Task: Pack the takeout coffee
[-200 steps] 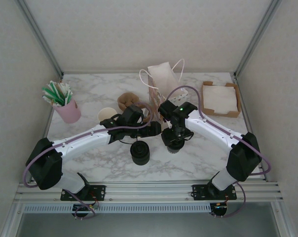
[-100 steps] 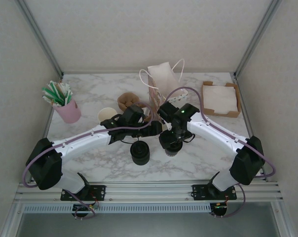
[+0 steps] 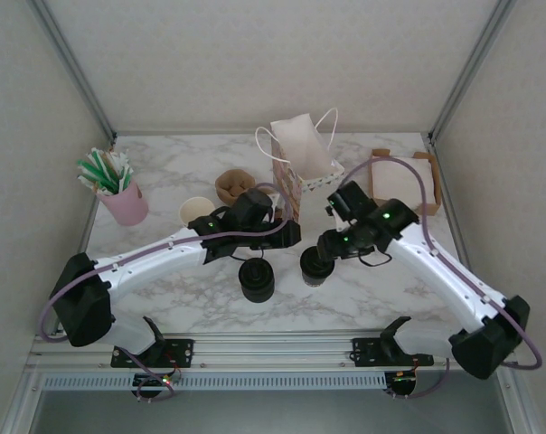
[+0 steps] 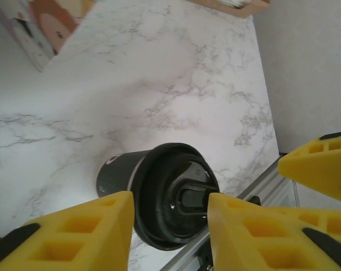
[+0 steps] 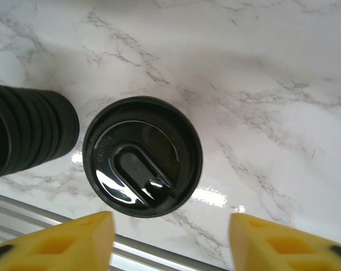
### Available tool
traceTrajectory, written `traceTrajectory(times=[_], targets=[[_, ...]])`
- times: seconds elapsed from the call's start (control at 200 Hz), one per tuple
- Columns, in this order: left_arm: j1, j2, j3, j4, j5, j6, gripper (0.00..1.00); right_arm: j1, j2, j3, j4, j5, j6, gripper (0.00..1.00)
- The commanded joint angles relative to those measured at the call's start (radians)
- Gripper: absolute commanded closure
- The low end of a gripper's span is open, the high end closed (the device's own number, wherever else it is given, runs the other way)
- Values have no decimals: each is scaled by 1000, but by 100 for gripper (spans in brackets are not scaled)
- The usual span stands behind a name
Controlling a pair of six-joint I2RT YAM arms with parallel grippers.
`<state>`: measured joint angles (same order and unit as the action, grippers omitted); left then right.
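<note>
Lidded and standing free: just beside the stack of spare lids (image 3: 257, 278) nearest me, the takeout coffee (image 3: 315, 265) sits on the marble surface (image 3: 372, 294). My right tool (image 5: 169, 223), jaws apart and empty, has risen higher over it as that arm swung outward. My left tool (image 4: 170, 197) has narrowed, holding nothing, pointed at the coffee. The paper bag (image 3: 302, 149) waits behind; packing, I judge, is still ahead.

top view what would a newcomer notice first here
The black-lidded takeout coffee at mid-table catches the eye, with the right hand open directly above it and the left hand close by. A stack of black lids stands beside it, and a white paper bag stands behind.
</note>
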<state>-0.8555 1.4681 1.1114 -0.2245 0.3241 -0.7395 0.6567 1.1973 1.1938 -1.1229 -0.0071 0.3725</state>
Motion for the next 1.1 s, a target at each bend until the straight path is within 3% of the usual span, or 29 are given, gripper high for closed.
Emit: traceTrajectory(times=[0.0,0.125,0.3,1.091], targets=[[-22,45,48,-8,-13,8,66,-49,-57,-76,52,-83,52,56],[-35,90,62,12,2,14,72,-122,-115,-174,114,-172,76,67],[-42,140,62,42,24,14,73,-201,-149,-281,183,-265,88,75],[-42,171,3,79,36,4,74,-279,-39,-351,294,-343,47,76]])
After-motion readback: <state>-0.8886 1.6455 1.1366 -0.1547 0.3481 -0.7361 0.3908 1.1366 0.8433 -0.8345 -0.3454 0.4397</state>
